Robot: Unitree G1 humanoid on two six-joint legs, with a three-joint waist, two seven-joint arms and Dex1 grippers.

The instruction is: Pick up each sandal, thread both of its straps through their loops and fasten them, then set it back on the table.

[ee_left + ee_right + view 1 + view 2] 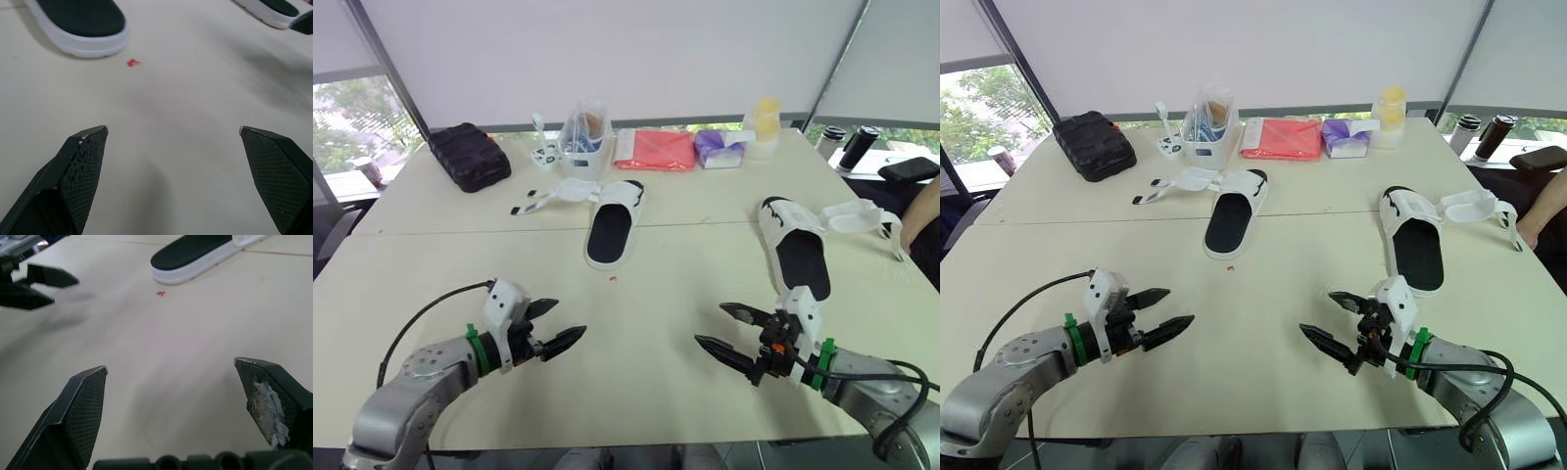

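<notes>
I am seeing the left sandal (pixel 612 230) lying flat across the seam of the worktop (pixel 636 392), its white straps (pixel 553 196) splayed open on the surface to its left; the right sandal (pixel 796 250) is lying across the same seam further right, its straps (pixel 862 217) spread toward the right edge, where a person's arm (pixel 925 211) is reaching in. Both sets of straps are looking unfastened, though I cannot make out the loops.

The left jaws are standing wide apart and holding nothing, hovering just over bare worktop well short of the left sandal; the right jaws are equally wide and empty, pointing inward, with the right sandal's near end sitting just behind my right wrist. One right pad (pixel 266 404) is carrying a pale smear.

A tiny red speck (pixel 613 280) is lying just in front of the left sandal; between the two sets of jaws the surface is offering open room.

Along the far edge a black case (pixel 470 155), a clear tub (pixel 585 137), a red packet (pixel 654 149), a purple pack (pixel 720 149) and a yellow-lidded jar (pixel 764 127) are sitting; the tub's contents are too small to read.
</notes>
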